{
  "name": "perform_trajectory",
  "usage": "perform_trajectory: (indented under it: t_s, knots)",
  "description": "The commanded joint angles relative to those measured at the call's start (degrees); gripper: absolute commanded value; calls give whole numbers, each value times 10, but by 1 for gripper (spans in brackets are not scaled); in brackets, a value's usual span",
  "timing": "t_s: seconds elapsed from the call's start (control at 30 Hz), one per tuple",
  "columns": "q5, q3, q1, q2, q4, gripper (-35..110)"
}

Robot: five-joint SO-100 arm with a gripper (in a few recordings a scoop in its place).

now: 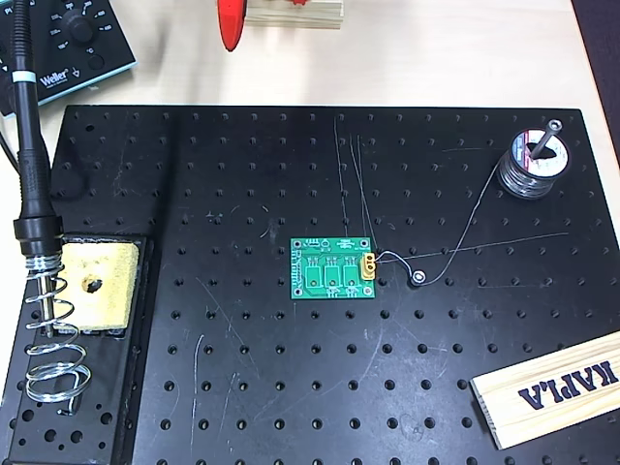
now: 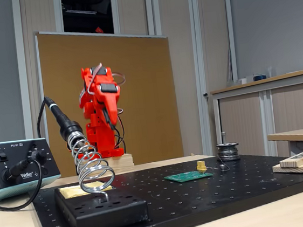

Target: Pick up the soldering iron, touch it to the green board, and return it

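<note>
The soldering iron (image 1: 29,155) is a slim black tool with a pale ring on its handle. It rests tip-down in the silver coil stand (image 1: 48,339) at the left edge of the overhead view, and it leans in the coil (image 2: 92,166) in the fixed view as well (image 2: 60,117). The green board (image 1: 332,268) lies flat mid-table, its yellow connector (image 1: 369,268) on the right edge; it is also seen low in the fixed view (image 2: 188,176). My red gripper (image 1: 231,24) is far back, folded downward (image 2: 107,118), shut and holding nothing, well apart from both.
A large black perforated board (image 1: 291,387) carries everything but the Weller station and me. A yellow sponge (image 1: 94,281) sits in the stand's base. The Weller station (image 1: 68,39) stands at top left, a solder spool (image 1: 531,163) at top right with wire trailing to the connector, and a wooden KAPLA block (image 1: 552,387) at bottom right.
</note>
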Motion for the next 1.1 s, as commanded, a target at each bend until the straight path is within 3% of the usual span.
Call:
perform_trajectory:
  t_s: [0.0,0.37,0.47,0.53,0.67,1.07]
  knots:
    - [-32,-74,4,-59,-13,0]
    - [-24,-214,2,-299,-88,3]
    - [104,-243,11,-353,-110,1]
    - [120,-262,32,-388,-136,3]
    - [120,-303,76,-449,-171,14]
    - [72,-330,163,-596,-337,19]
